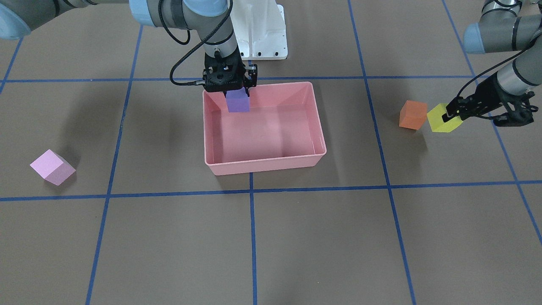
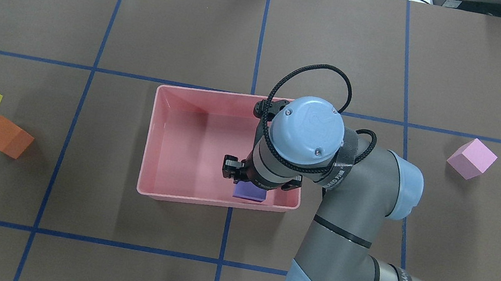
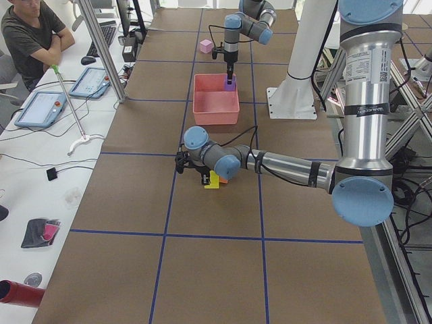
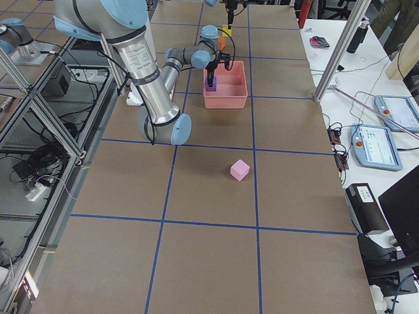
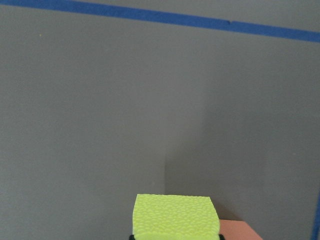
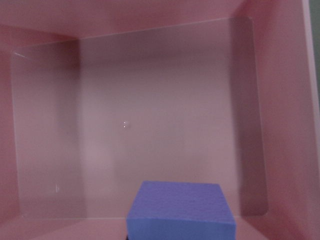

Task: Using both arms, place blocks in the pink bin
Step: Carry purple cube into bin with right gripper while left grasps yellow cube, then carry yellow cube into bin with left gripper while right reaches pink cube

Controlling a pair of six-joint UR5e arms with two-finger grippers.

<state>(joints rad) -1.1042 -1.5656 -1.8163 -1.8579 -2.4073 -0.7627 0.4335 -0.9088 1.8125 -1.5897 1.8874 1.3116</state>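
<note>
Bright, even overhead room light, no hard glare. Counter [image 1: 338,245] matte brown, shadows soft and diffuse: faint dark smudges left of pink bin [image 1: 262,167] and a thin one under light pink block [image 1: 53,167] in front view. Bin floor glossy w/ pale sheen patches and a tiny specular dot in right wrist view. That view is hazy and low contrast; purple block [image 6: 181,210] at bottom edge slightly soft. Left wrist view dimmer, grey cast, broad shadow on right half; yellow block [image 5: 175,215] texture crisp. Side views sharp, verticals splay toward frame edges.
</note>
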